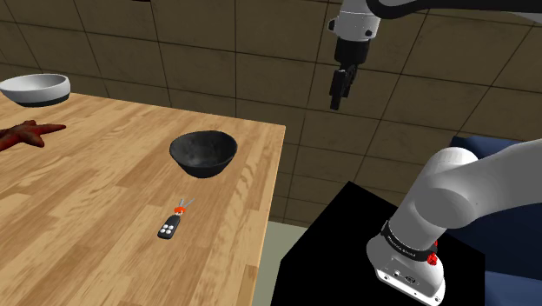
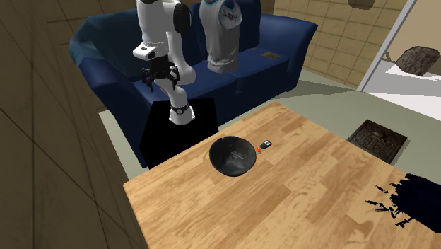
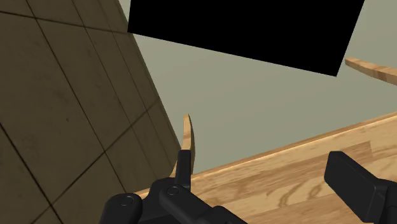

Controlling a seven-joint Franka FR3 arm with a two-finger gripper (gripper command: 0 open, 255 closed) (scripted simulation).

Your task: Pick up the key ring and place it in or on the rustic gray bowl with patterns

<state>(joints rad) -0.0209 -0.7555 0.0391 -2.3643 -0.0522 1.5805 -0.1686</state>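
1. Your gripper: hangs high in the air, out past the table's edge and in front of the tiled wall. In the wrist view its fingers stand well apart with nothing between them, so it is wide open and holding nothing.
2. Stand: black box at the shoulder view's lower right, just beside the table's edge. The arm's white base sits on it, and a blue sofa is behind it.
3. Table: light wood planks. You see part of its top below the fingers in the wrist view.
4. Key ring: small black fob with pale buttons and an orange-red clip, lying flat on the table. It is near the dark bowl but not touching it, on the side nearer the shoulder camera.
5. Dark bowl: charcoal grey with a mottled inside, upright on the table near the edge that faces the stand.
6. Red starfish-shaped thing: flat on the table at the shoulder view's left edge, well apart from the key ring.
7. Pale bowl: white rim and grey outside, upright at the table's far left corner, beyond the starfish shape.
8. Wall: brown tiles behind the table.
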